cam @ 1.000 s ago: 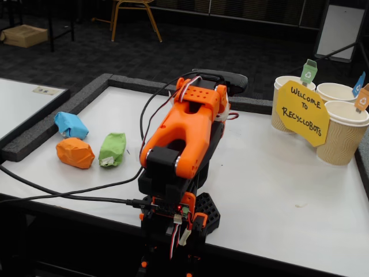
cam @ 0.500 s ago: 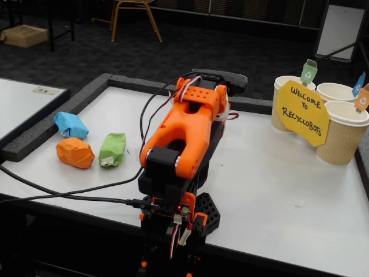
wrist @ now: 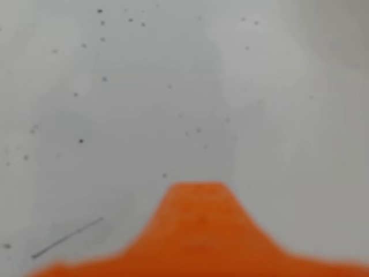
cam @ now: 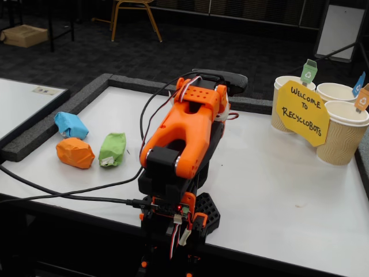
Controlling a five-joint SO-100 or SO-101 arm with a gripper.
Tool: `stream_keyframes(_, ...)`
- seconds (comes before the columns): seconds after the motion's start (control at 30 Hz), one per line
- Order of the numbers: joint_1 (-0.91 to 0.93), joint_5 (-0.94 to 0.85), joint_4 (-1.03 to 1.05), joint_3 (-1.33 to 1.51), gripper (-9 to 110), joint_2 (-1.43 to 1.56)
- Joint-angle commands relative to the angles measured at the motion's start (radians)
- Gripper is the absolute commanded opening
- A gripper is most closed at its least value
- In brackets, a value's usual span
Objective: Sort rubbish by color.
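While the orange arm (cam: 184, 135) sits folded over its base at the centre of the fixed view, the three paper wads lie grouped at the left of the frame on the white table (cam: 277, 190). The light blue wad (cam: 71, 124) is farthest up and to the left. The orange wad (cam: 75, 152) lies just below it, and the two look to be touching or nearly so. The green wad (cam: 112, 149) lies just to the right of the orange one, with a narrow strip of table between them. All three are well apart from the arm.

At the upper right of the fixed view stand three tan paper cups (cam: 343, 131), each with a small coloured flag sticking out. A yellow sign (cam: 302, 112) reading "Welcome to Recyclobots" leans in front of them. Black cables (cam: 75, 191) run from the lower left across the table edge to the arm's base.

In the wrist view, a blurred orange part of the gripper (wrist: 199, 231) rises from the bottom edge over a pale, speckled table surface, with a thin dark line at the lower left. The fingertips are not clear in either view, so whether the jaws are spread or pressed together cannot be told. No wad appears in the wrist view.
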Motion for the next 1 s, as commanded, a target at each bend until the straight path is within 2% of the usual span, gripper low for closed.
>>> stream_keyframes(0.0, -0.020, 0.008, -0.031, -0.034, 0, 0.026)
stream_keyframes(0.63, -0.034, 0.017, -0.040, -0.040, 5, 0.026)
stream_keyframes(0.97, -0.003, 0.008, -0.104, -0.229, 7, 0.026)
